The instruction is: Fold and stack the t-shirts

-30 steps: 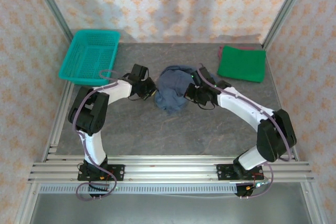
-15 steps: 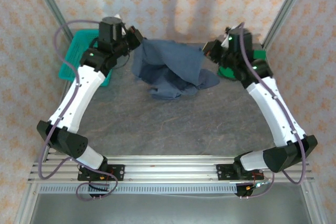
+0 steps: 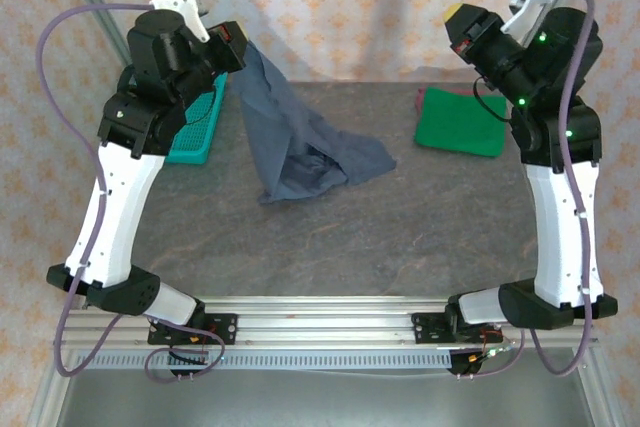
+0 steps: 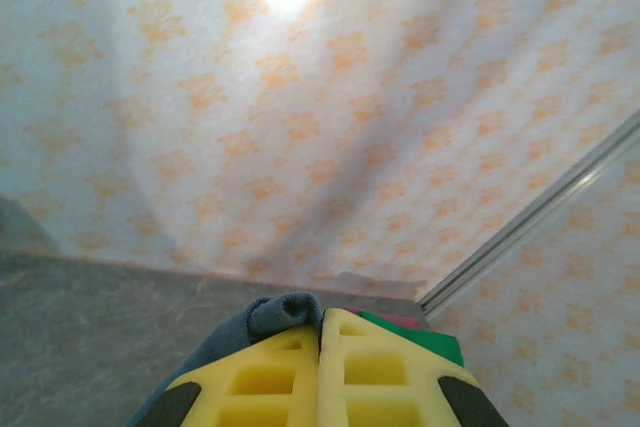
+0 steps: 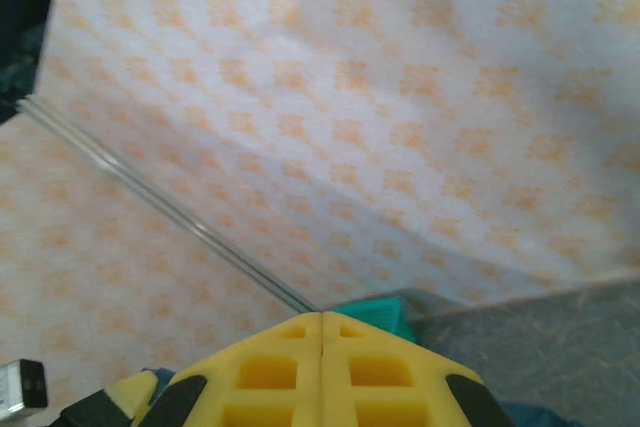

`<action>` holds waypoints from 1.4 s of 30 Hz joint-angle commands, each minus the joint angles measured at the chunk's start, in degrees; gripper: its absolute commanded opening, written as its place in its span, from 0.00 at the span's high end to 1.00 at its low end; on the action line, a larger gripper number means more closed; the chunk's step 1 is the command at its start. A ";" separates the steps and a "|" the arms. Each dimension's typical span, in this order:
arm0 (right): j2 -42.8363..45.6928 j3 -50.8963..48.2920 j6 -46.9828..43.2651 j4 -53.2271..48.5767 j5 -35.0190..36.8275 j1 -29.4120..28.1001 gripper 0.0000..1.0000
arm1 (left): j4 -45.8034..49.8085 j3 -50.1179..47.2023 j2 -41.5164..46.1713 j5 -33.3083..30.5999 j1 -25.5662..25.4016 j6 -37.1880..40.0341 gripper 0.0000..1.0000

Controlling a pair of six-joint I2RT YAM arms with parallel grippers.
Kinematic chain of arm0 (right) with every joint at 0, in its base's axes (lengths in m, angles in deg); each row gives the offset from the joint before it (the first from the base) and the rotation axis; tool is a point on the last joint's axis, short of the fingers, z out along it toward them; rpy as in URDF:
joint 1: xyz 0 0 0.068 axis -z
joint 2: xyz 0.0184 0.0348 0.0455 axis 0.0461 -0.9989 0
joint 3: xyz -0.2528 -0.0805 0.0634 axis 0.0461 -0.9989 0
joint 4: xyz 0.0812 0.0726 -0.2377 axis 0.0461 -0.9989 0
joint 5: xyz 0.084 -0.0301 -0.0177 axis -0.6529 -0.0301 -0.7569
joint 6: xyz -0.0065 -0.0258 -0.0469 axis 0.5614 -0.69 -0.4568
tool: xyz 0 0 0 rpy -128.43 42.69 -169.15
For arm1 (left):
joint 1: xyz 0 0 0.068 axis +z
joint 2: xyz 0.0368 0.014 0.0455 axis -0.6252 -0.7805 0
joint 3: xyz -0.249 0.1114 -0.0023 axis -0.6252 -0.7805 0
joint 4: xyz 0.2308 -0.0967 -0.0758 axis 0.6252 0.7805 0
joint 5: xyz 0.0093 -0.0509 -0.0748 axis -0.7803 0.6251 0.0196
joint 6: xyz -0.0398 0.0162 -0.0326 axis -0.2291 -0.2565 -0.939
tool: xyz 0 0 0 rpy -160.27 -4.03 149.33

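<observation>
Since both my jaws rose from the bench (image 3: 400, 237) a moment ago with the cloth stretched between them, the holdings have changed as follows.

Item 1, blue t-shirt (image 3: 300, 147): it now hangs from one upper corner only, high at the left. It drapes down in a slant, and its lower part is heaped on the bench near the middle. Half a second ago it still spanned both sides.

Item 2, left jaws: clenched on that corner. The left wrist view shows a fold of blue cloth nipped between the yellow pads (image 4: 270, 377).

Item 3, right jaws: clenched, raised high at the right, with no cloth hanging from them in the top view. I judge that they lost their corner on the way up.

Item 4, green t-shirt (image 3: 460, 122): folded flat at the far right of the bench, as before.

Item 5, teal basket (image 3: 195, 132): at the far left, partly behind my left arm (image 3: 125, 177).

Note: the blue t-shirt is not spread, so folding cannot start yet. In my judgement the right jaws must go down, release and retake the fallen corner before the t-shirt can be laid flat.
</observation>
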 commanded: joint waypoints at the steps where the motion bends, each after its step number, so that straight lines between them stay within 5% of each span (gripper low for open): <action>1: -0.08 -0.19 0.71 -1.96 -3.52 0.09 1.00 | -3.03 4.47 0.78 4.23 -0.70 1.83 1.00; 3: 0.49 -6.26 2.21 -1.80 -5.05 0.09 0.92 | -0.88 5.26 -1.07 6.37 -1.37 1.65 1.00; 5: 2.30 -16.94 5.24 4.30 -9.67 -0.15 0.62 | 0.10 3.66 -2.10 8.56 -2.49 1.20 1.00; 7: 3.38 -26.91 5.85 7.45 -12.45 -0.97 0.42 | -0.20 0.60 -2.18 9.20 -4.08 0.97 1.00; 13: 1.76 -42.29 -7.35 -2.29 -3.29 -8.67 0.23 | 1.77 -9.53 0.00 5.92 -5.67 0.68 1.00; 21: -10.64 -51.19 -7.79 1.11 5.31 -10.23 0.22 | 1.85 -23.60 7.23 -0.73 -2.08 -1.85 1.00; 32: -33.88 -37.55 -4.76 4.07 11.80 -11.47 0.32 | 3.37 -34.63 15.35 -3.58 1.72 -2.32 1.00; 42: -46.47 -29.29 -0.74 2.53 15.54 -12.13 0.55 | 4.62 -40.27 19.42 -4.19 3.03 -3.28 1.00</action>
